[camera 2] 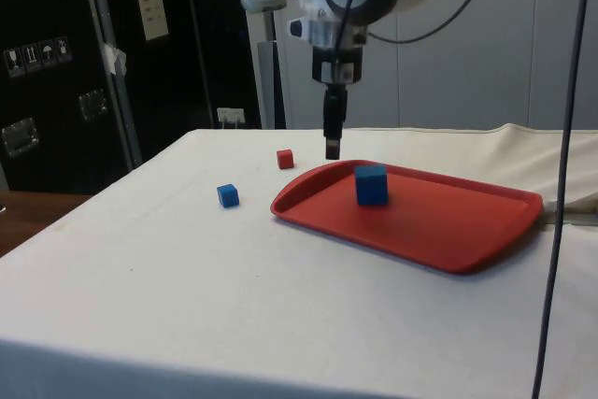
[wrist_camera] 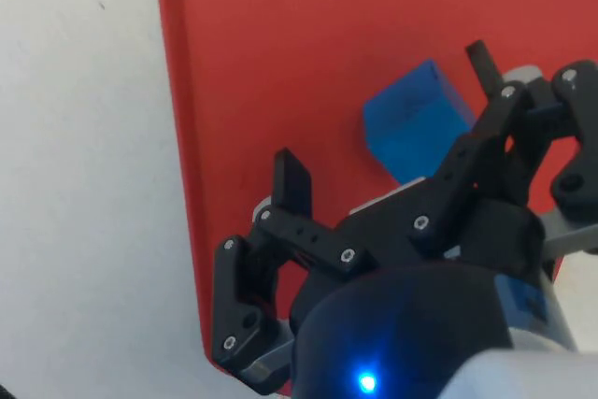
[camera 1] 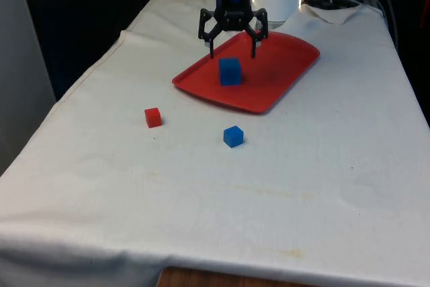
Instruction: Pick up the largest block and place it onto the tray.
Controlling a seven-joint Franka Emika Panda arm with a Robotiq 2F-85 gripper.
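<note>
**Big block is on the tray**

Front view: the big blue cube block (camera 1: 230, 71) sits on the flat red plastic tray (camera 1: 289, 72). The black gripper (camera 1: 233, 50) hangs above it, jaws wide, holding nothing.

Side view: the gripper is clear of the block.

Placing looks done; next, lift away.

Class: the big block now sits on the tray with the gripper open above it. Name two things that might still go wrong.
1. The open gripper hangs just above the big blue block; a sideways drift might clip it.
2. The block sits near the tray rim, so a nudge may push it off.
</note>
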